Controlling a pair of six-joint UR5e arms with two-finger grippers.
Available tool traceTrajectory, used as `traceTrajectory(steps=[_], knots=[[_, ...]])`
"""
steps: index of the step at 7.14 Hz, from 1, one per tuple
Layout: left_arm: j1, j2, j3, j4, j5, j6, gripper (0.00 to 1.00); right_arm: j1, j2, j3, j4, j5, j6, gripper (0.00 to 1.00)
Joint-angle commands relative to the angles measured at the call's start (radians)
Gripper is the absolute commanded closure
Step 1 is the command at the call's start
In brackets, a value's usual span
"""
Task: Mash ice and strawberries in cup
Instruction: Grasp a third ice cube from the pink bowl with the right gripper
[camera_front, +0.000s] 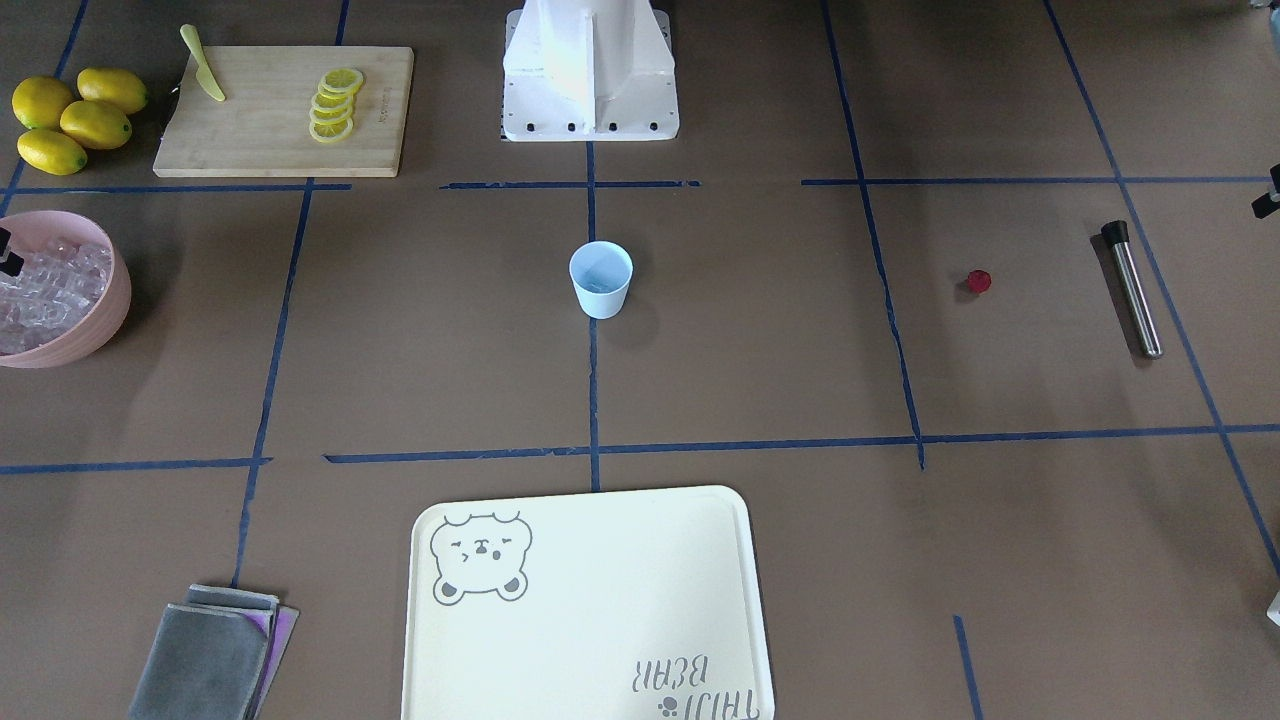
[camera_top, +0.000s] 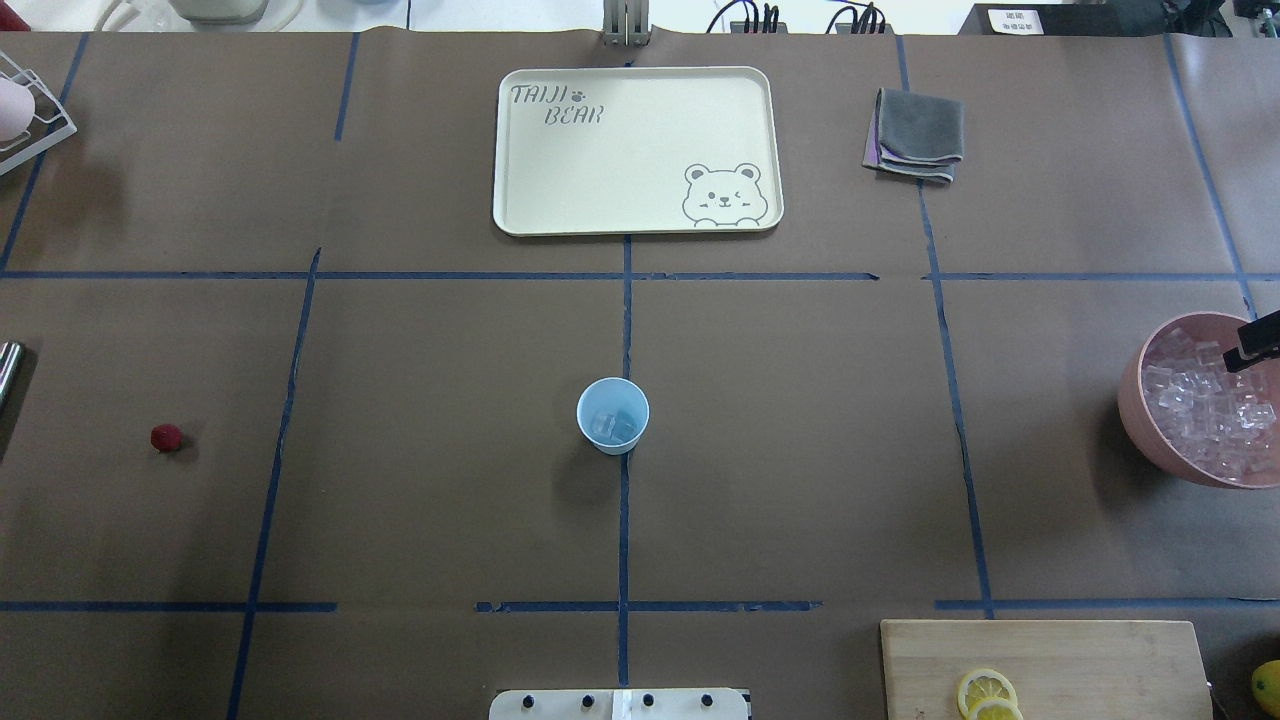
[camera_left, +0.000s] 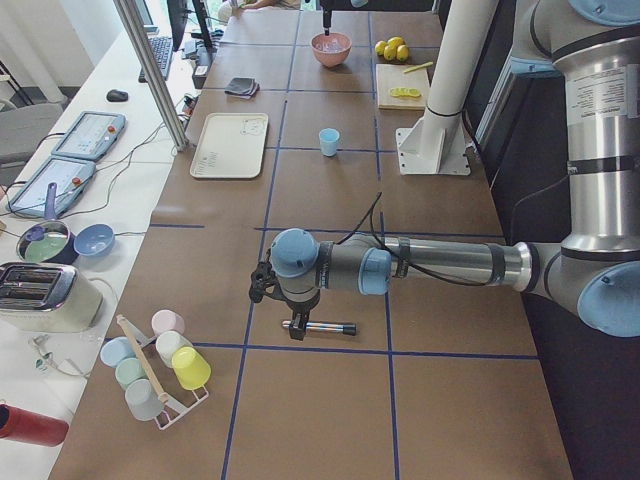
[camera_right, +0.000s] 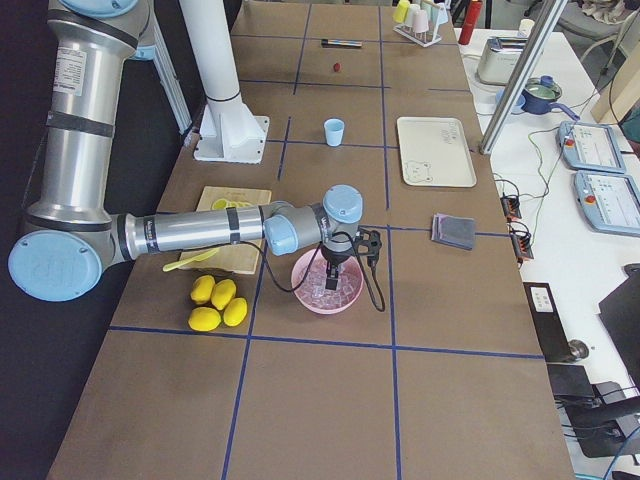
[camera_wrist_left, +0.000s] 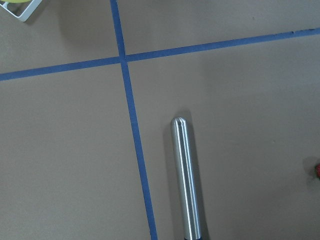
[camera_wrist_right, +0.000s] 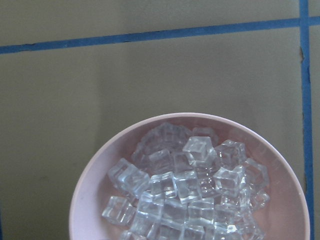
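Note:
The pale blue cup (camera_front: 601, 280) (camera_top: 613, 416) stands upright at the table's middle with a few ice cubes (camera_top: 612, 426) in it. More ice (camera_wrist_right: 190, 190) fills the pink bowl (camera_top: 1135, 400) (camera_front: 115, 300). My right gripper (camera_right: 332, 278) hangs just above that ice; only a black sliver of it shows in the overhead view, so I cannot tell its state. The strawberry (camera_front: 978, 282) (camera_top: 166, 437) lies alone on the table. Beside it lies a steel muddler (camera_front: 1133, 290) (camera_wrist_left: 186, 180). My left gripper (camera_left: 296, 322) hovers over the muddler, its state unclear.
A cream bear tray (camera_top: 637, 150) lies across the table from the robot, folded grey cloths (camera_top: 915, 135) beside it. A cutting board (camera_front: 285, 110) holds lemon slices and a yellow knife, with whole lemons (camera_front: 75, 118) next to it. A cup rack (camera_left: 155, 365) stands past the muddler.

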Motion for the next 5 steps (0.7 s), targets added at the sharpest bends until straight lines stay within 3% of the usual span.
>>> traceTrajectory(steps=[1,5], knots=[[0.000,0.004,-0.001,0.000,0.000,0.001,0.00,-0.007,0.001,-0.029,0.000,-0.002,0.000,0.01],[0.000,0.004,0.000,0.000,0.000,0.001,0.00,-0.056,0.001,-0.066,0.000,0.000,0.003,0.04]])
